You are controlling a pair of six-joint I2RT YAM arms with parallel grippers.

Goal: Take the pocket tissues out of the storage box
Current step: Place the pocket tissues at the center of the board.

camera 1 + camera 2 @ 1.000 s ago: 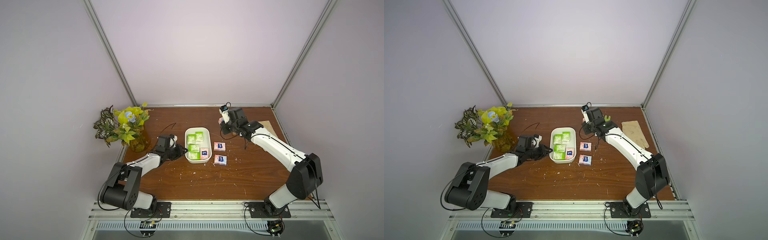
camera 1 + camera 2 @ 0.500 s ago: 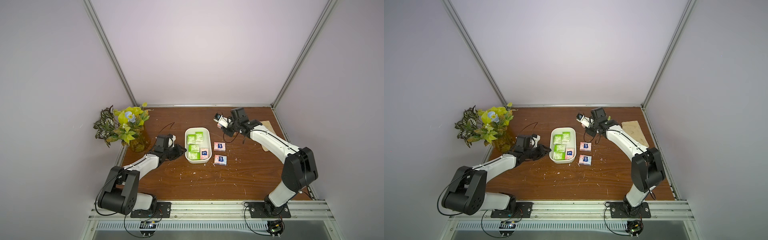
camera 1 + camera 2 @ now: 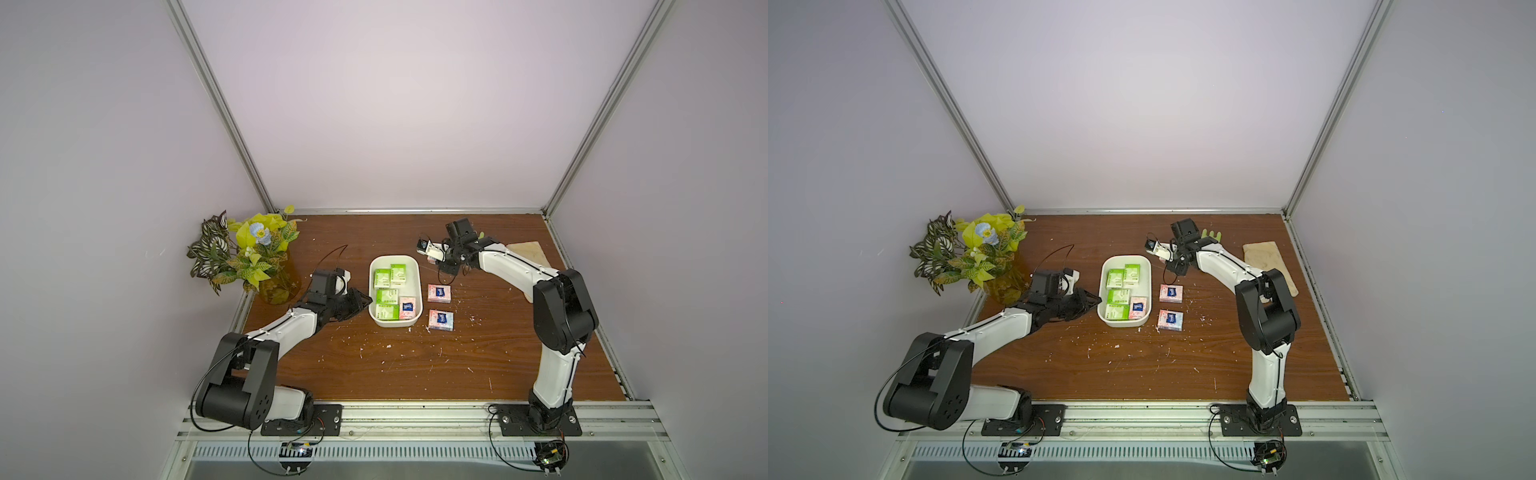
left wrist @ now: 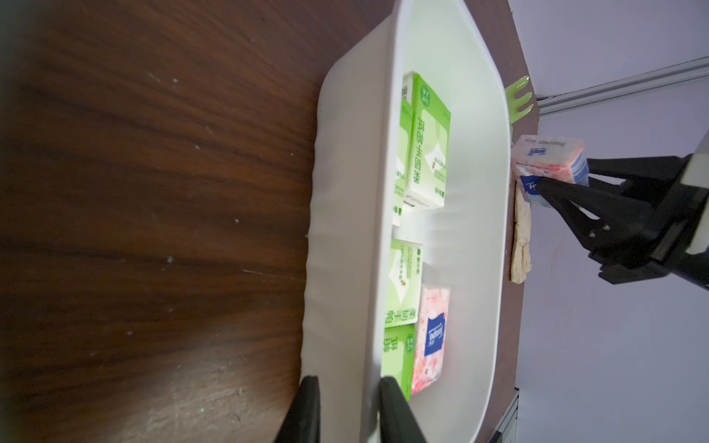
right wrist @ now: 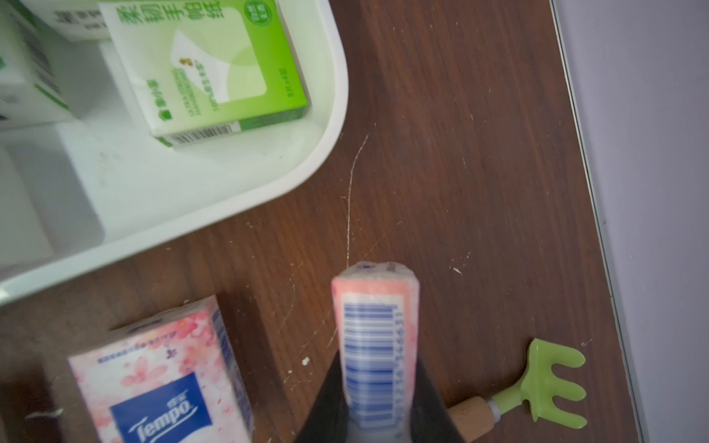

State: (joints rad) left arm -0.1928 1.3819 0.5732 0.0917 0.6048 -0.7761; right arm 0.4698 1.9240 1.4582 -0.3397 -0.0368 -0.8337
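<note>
The storage box (image 3: 395, 333) sits in the middle of the brown tabletop (image 3: 374, 374), its long side running near to far. Five of the pocket tissues lie flat inside. Four green packets (image 3: 387, 297) fill its left side and far end. One boxed pink packet (image 3: 407, 306) lies at the near right, just beside the green ones, its blue label up. The box floor at the far right is bare.

Two more lie flat on the tabletop just right of the box and apart from each other, the farther loose packet (image 3: 439, 293) and the nearer loose packet (image 3: 441, 320), both pink.

The right jaws are clenched on the held pink packet (image 5: 374, 307), squeezing its two flat faces so that its barcode edge faces the wrist camera. It hangs above the tabletop, just off the box's far right corner and outside the rim.

The left jaws straddle the box's left wall towards its near end, one jaw inside and one outside, pinching the rim.

A leafy plant (image 3: 249, 257) stands at the far left. A small green toy rake (image 5: 552, 379) with a wooden handle lies near the far edge, beyond the right arm (image 3: 511, 266). A pale beige flat piece (image 3: 1266, 262) lies at the far right.
</note>
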